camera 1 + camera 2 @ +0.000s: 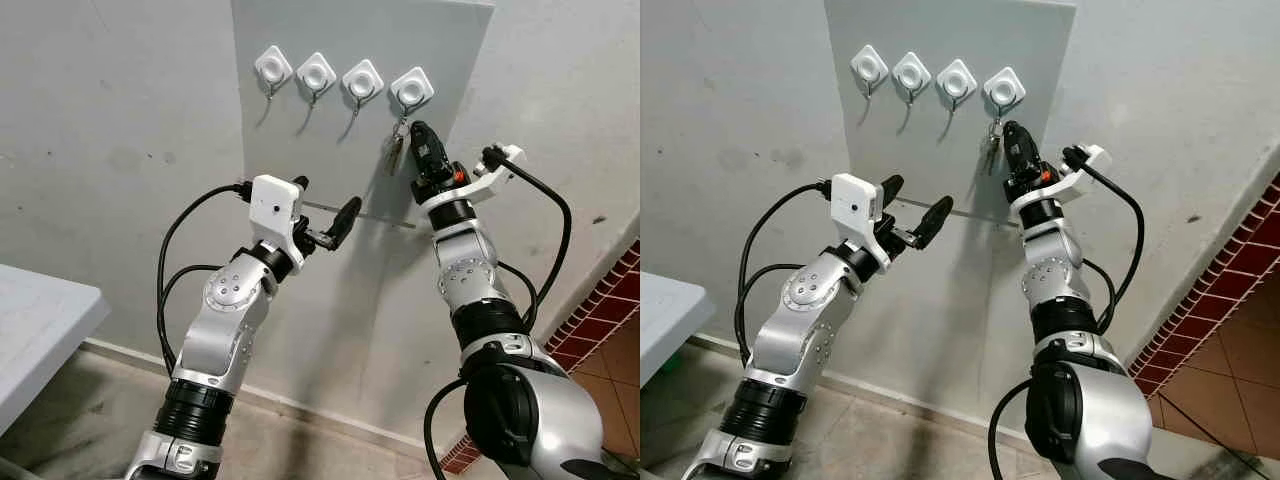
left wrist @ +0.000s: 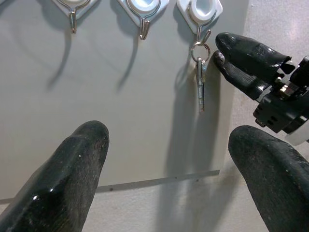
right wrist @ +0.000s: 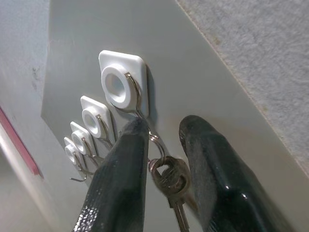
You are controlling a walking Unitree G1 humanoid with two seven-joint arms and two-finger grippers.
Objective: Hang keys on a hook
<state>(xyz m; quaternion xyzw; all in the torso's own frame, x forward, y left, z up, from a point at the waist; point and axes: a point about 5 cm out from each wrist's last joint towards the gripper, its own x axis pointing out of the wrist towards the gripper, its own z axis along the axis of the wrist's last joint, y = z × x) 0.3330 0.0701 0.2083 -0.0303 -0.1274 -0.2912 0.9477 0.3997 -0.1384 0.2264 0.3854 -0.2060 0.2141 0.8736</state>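
A small bunch of keys (image 1: 394, 155) hangs straight down by its ring from the rightmost white hook (image 1: 411, 90) on a grey wall panel (image 1: 300, 130). My right gripper (image 1: 420, 135) is raised to that hook. Its fingers are slightly open on either side of the key ring (image 3: 155, 140), tips almost touching it. In the left wrist view the keys (image 2: 201, 82) hang free beside those fingertips (image 2: 241, 48). My left gripper (image 1: 325, 205) is held wide open in front of the lower panel, below and left of the keys, with nothing in it.
Three more white hooks (image 1: 316, 72) to the left in the same row carry nothing. A white table corner (image 1: 40, 320) juts in at the lower left. Red brick tiling (image 1: 600, 300) runs along the right. Black cables loop from both wrists.
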